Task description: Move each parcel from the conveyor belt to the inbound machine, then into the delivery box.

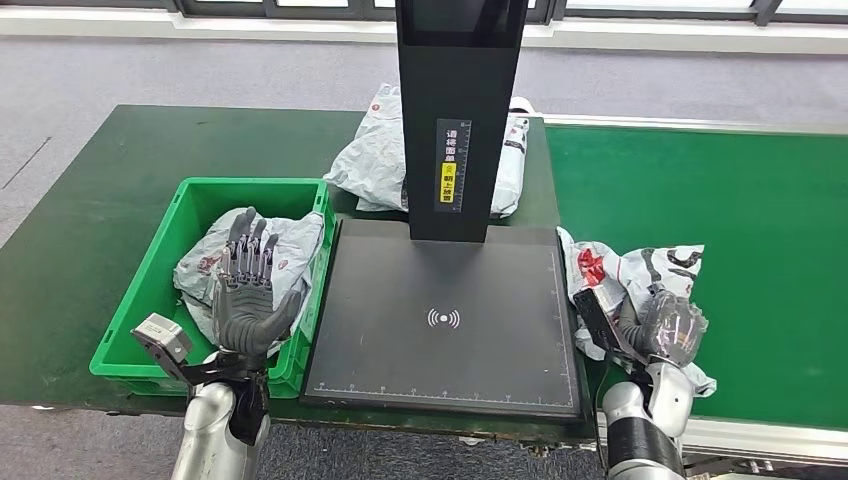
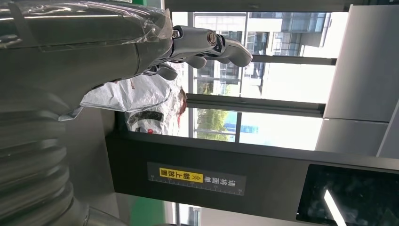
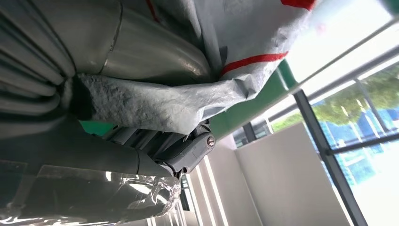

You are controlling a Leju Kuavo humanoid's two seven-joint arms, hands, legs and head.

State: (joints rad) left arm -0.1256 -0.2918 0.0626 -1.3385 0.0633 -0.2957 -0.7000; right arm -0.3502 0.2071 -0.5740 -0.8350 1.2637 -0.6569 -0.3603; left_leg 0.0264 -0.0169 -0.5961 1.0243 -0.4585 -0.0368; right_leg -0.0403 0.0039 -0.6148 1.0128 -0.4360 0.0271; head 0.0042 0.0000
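The right hand (image 1: 668,325), its grey shell wrapped in clear film, curls around a crinkled grey plastic parcel (image 1: 630,275) with red and black print, lying on the smooth green belt (image 1: 760,230) just right of the flat black scanner plate (image 1: 445,315). The left hand (image 1: 247,290) holds nothing, its dark fingers straight and apart above a second rumpled parcel (image 1: 290,245) in the green box (image 1: 150,270) at the left. A third soft grey bag (image 1: 370,165) sits behind the scanner's black post (image 1: 455,110), far side.

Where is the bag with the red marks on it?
In the head view, the red-marked parcel lies on the green conveyor belt, just right of the black inbound machine, with the right hand gripping its near edge.
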